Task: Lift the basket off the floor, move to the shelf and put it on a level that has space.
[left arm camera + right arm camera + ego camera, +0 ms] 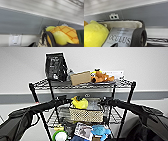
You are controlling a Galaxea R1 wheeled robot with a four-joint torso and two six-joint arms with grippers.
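Orange plush toy [102, 76], cardboard box [80, 78], black bag [55, 66]

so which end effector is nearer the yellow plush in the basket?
Left. The left end effector sits right beside the yellow plush; the right end effector is at the basket's opposite end.

**Left wrist view: basket rim and contents against a wall**

- Basket [41, 41]: one end seen close up; woven side with a cream and dark dotted pattern, topped by a dark curved rim or handle loop arching over the contents.
- Yellow plush toy [62, 35]: sits inside the basket, rising above the rim. The upper part is orange-yellow with a darker orange grid of lines; the rounded lobes in front and at the side are paler lemon-yellow.
- Dark green item [80, 36]: just beside the toy, cut off by the frame edge; kind cannot be told.
- Wall [22, 22]: grey band below a paler, blurred upper area.
- White wall plate [15, 40]: low on the wall, detail unclear.
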